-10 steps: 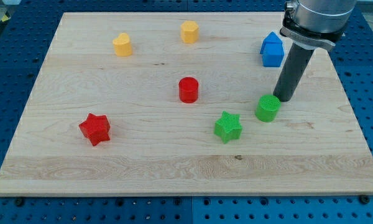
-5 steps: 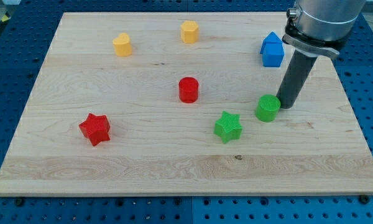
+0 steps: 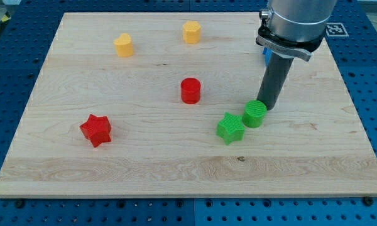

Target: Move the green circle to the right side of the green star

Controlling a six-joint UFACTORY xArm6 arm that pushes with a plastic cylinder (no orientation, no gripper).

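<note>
The arm's dark rod stands nearly upright, my tip (image 3: 269, 108) touching the ridged green circle block (image 3: 254, 114) at its 2 o'clock; it carries no fingers. The circle sits against the ridged green star block (image 3: 230, 128) at its 2 o'clock. Bare wooden counter (image 3: 176, 169) stretches toward 6 o'clock.

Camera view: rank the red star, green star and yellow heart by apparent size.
Largest to smallest:
1. red star and green star, which look alike
2. yellow heart, though it lies farther up the board, so distance may shrink it
</note>
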